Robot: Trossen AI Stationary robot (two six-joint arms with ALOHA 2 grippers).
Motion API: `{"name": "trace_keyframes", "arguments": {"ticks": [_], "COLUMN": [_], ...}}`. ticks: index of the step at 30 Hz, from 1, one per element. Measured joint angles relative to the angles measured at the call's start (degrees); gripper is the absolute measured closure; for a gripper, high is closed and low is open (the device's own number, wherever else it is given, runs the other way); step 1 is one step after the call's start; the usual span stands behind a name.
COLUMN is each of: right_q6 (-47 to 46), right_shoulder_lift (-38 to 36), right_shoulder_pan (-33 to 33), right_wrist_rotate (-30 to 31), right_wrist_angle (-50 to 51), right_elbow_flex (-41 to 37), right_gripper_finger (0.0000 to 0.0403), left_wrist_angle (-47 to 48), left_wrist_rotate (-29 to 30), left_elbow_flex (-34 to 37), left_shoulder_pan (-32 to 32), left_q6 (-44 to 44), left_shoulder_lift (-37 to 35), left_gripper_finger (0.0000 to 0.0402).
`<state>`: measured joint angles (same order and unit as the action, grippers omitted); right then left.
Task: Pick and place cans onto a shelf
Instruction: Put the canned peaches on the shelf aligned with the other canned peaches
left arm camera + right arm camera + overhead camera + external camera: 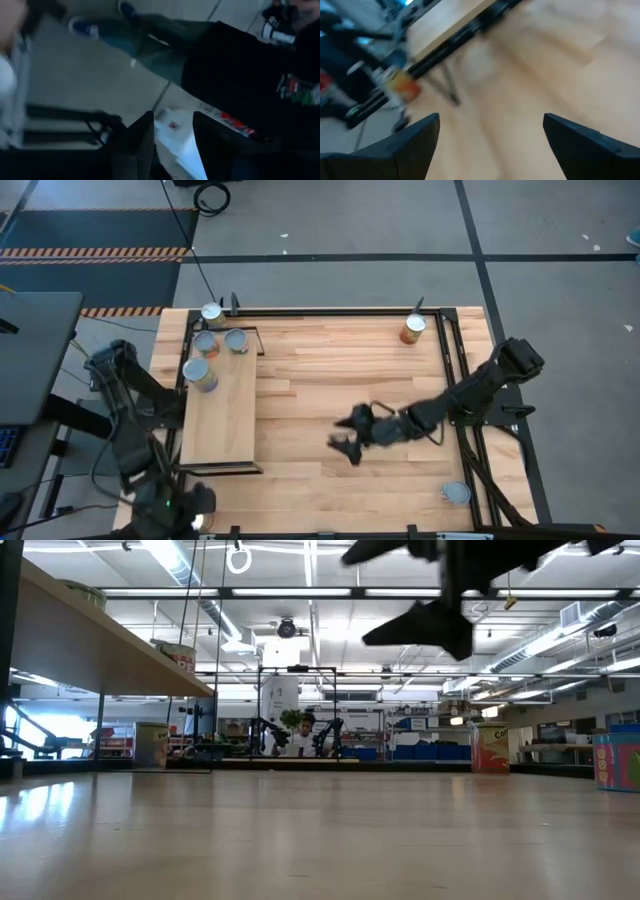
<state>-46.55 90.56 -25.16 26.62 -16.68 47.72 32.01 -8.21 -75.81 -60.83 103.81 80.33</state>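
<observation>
The pale plywood shelf (pixel 220 425) stands along the table's left side, with several cans at its far end (pixel 205 343) (pixel 200 373). One orange-sided can (pixel 413 328) stands on the tabletop at the far right. A silver-topped one (pixel 456 493) stands near the right front corner. My right gripper (pixel 350 438) hangs open above the middle of the table, clear of the wood (pixel 430 620). A blurred orange can (pixel 400 85) shows ahead of it. My left gripper (pixel 172 145) is off the table's near left corner, open, with a blurred white thing beyond its fingers.
A black metal frame (pixel 465 370) runs along the table's right and far edges. A person's legs and blue shoes (pixel 90 27) stand on the floor near my left arm. A grey laptop (pixel 35 355) sits left of the table. Bare tabletop lies between the shelf and the right-hand cans.
</observation>
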Motion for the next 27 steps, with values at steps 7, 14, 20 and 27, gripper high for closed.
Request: {"name": "trace_keyframes", "arguments": {"ticks": [7,14,20,27], "right_q6": [-4.71,-10.02,-8.63,-6.96], "right_shoulder_lift": [2.81,3.13,3.03,1.84], "right_shoulder_pan": [-11.17,-15.81,-16.92,-15.76], "right_wrist_rotate": [7.06,8.81,13.35,14.86], "right_wrist_angle": [-2.18,-3.66,-8.41,-10.56], "right_elbow_flex": [0.03,0.00,0.00,0.00], "right_gripper_finger": [0.0050,0.0053,0.0053,0.0054], "left_wrist_angle": [6.65,10.30,11.61,24.66], "left_wrist_rotate": [-0.78,3.49,13.41,31.92], "left_elbow_flex": [0.02,0.07,-3.05,-9.91], "left_shoulder_pan": [-3.16,-2.51,2.95,15.35], "left_q6": [7.21,2.32,-6.78,-21.29], "left_shoulder_lift": [3.83,3.80,0.58,-4.03], "left_gripper_finger": [0.0260,0.0260,0.0260,0.0260]}}
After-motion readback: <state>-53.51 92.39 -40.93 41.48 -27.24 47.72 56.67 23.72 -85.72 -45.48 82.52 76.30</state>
